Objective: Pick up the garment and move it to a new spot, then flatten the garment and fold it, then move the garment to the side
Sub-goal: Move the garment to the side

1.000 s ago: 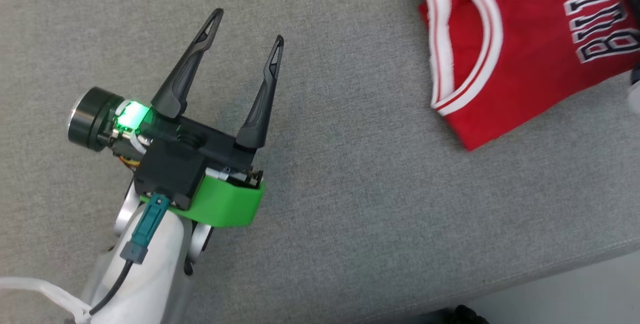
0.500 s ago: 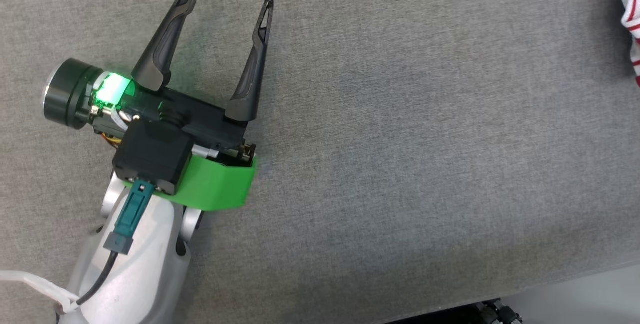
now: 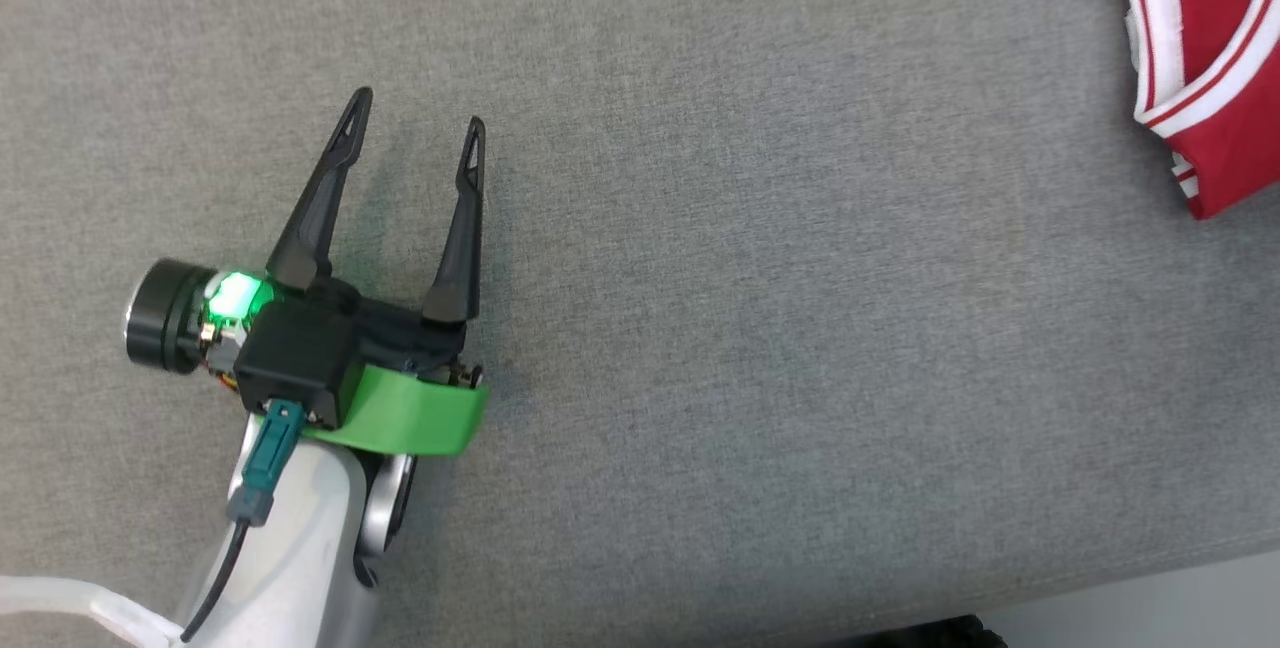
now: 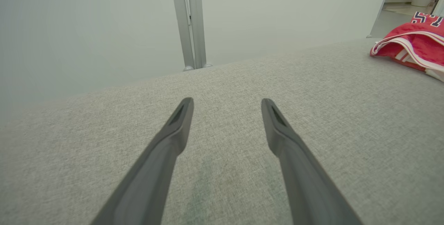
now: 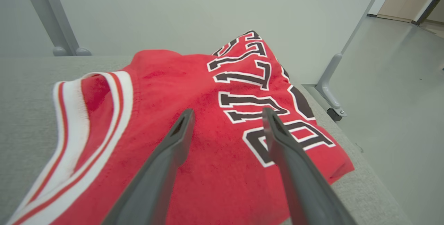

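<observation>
The left gripper [image 3: 414, 123], carried on a pale forearm [image 3: 300, 528] rising from 7 o'clock, points its spread fingers toward 12 o'clock, while the right gripper [image 5: 228, 114] likewise stands open, holding nothing.

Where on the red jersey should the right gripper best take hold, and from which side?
Probably the white-trimmed edge of the jersey: it stands raised and gaping above the flat cloth. Come from above with the open right gripper.

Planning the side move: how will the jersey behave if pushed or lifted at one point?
Likely floppy: the jersey lies in soft layers with a rumpled edge, so a one-point lift would probably drape and unfold. Pushing may bunch it, since the woven grey surface looks grippy. Probably light: the fabric looks thin.
</observation>
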`<state>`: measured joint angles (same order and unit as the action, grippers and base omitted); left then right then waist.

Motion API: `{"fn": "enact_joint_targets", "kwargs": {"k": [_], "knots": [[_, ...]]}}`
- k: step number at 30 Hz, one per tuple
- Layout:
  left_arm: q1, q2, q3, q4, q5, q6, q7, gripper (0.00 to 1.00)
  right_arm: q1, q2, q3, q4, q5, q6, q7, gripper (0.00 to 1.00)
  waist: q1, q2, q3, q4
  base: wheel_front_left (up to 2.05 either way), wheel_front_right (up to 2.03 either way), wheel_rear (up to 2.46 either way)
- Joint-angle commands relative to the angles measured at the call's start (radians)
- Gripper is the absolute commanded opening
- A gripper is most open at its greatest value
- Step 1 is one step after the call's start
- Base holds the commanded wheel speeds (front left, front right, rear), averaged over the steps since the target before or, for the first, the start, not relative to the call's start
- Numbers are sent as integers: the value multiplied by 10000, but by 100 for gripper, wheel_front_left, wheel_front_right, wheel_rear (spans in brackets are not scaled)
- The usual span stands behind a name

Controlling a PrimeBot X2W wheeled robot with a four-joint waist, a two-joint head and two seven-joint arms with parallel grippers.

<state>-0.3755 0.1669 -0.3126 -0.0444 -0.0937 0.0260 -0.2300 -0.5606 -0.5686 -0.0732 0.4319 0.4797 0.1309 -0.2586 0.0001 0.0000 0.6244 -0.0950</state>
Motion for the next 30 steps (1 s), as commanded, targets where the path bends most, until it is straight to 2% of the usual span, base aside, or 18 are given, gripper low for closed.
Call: {"fn": "enact_joint_targets", "kwargs": {"k": [1, 4, 8, 18, 24, 30], "knots": [[343, 23, 79, 108, -73, 104, -32, 100, 519, 289, -230, -440, -293, -3, -51, 100, -1, 0, -1560, -543, 0, 0, 0], [834, -26, 213, 281, -312, 275, -59, 100, 1713, 1126, -479, -1602, -849, -3, -51, 100, -1, 0, -2167, -551, 0, 0, 0], [1442, -85, 380, 465, -562, 487, -102, 100, 2974, 1885, -266, -2808, -1350, -2, -52, 100, -1, 0, -2874, -441, 0, 0, 0], [2698, -95, 872, 882, -1102, 910, -200, 100, 5267, 3662, 412, -4940, -1894, -3, 487, 100, -1, 0, -4226, 282, 0, 0, 0], [3289, 15, 1137, 1123, -1313, 1042, -269, 100, 6035, 4085, 716, -5584, -2127, -2, 955, 100, -1, 0, -4867, 724, 0, 0, 0], [3724, 94, 1198, 1369, -1506, 903, -279, 100, 6515, 4175, 820, -5937, -2256, -2, 1356, 100, -1, 0, -5381, 971, 0, 0, 0]]}}
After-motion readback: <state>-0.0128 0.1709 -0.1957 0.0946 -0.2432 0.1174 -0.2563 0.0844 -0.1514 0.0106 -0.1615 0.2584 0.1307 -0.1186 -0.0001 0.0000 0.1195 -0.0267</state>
